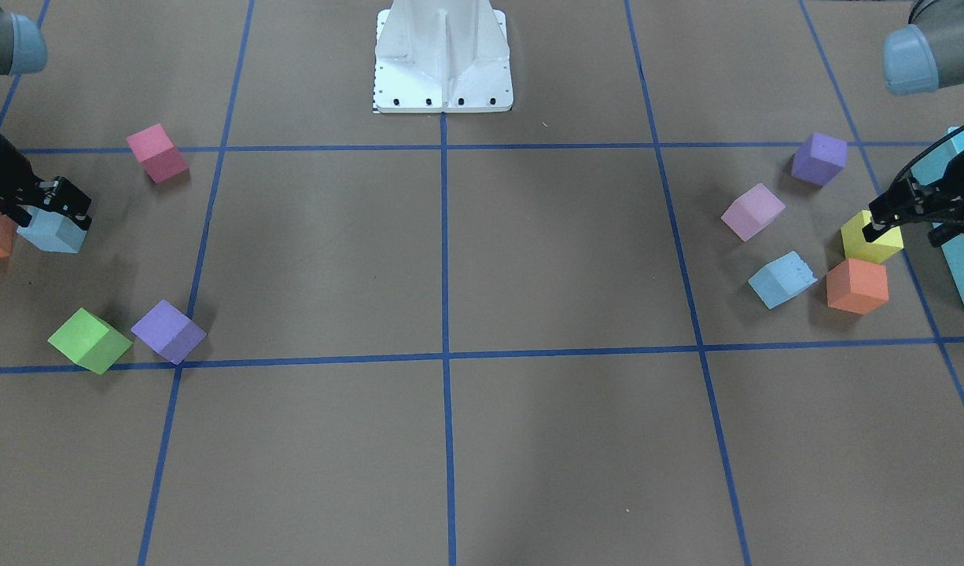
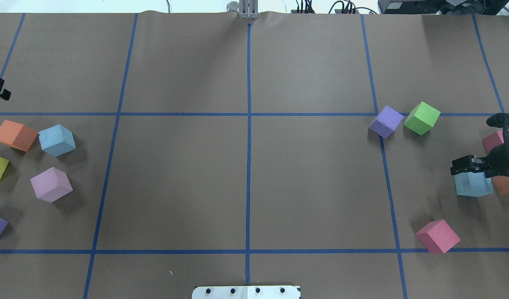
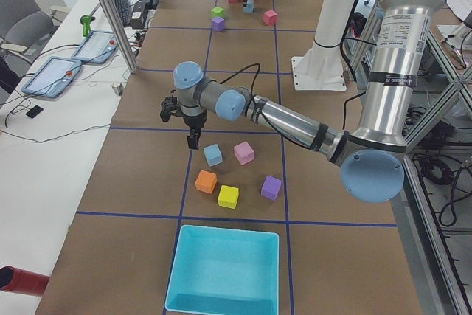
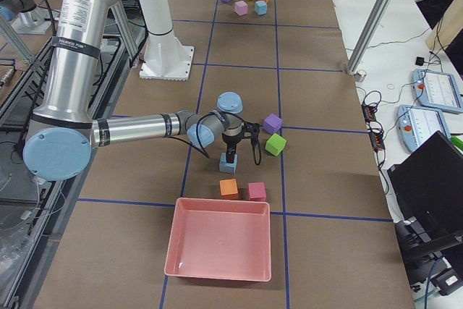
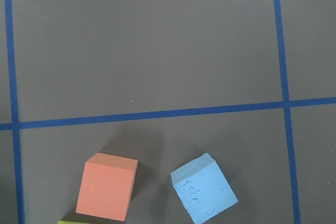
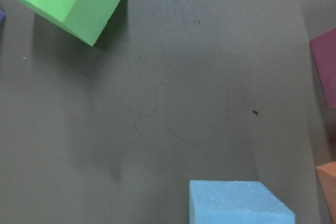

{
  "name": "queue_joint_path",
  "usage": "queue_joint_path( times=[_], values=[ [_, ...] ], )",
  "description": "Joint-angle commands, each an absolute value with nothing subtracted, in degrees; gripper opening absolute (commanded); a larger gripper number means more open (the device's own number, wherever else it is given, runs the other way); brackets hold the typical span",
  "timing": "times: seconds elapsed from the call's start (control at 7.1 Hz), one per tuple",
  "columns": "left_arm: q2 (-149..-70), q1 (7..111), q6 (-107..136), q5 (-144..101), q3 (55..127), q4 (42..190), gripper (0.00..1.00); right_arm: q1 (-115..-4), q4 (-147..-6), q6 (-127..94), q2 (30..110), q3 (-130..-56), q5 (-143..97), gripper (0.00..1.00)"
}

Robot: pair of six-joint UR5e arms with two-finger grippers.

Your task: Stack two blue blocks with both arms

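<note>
On the brown table [image 2: 246, 166]: plain blue block [image 2: 472, 185] beneath right gripper [image 2: 458, 166], pitted blue block [image 1: 781, 279] near left gripper [image 1: 875, 229] (grip of both: cannot tell).

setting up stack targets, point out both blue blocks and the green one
pitted blue block [image 1: 779, 277]: front-facing view, on its top face.
other blue block [image 2: 472, 186]: overhead view, on its uncovered face.
green block [image 2: 424, 113]: overhead view, on its top face.
</note>
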State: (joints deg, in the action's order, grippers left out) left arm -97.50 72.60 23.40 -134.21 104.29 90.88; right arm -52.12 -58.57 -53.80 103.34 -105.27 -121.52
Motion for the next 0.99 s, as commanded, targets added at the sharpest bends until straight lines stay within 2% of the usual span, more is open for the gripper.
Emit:
queue_joint_path(
  times=[0.0,0.85],
  values=[
    [-97.5,72.6,23.5,-134.2,104.2,91.0,0.99,-52.9,-58.6,-51.2,103.9,-105.4,-123.2,0.99],
    [-97.5,72.4,23.4,-134.2,104.1,91.0,0.99,-52.6,-58.9,-49.3,105.0,-104.6,-121.5,0.99]
  ],
)
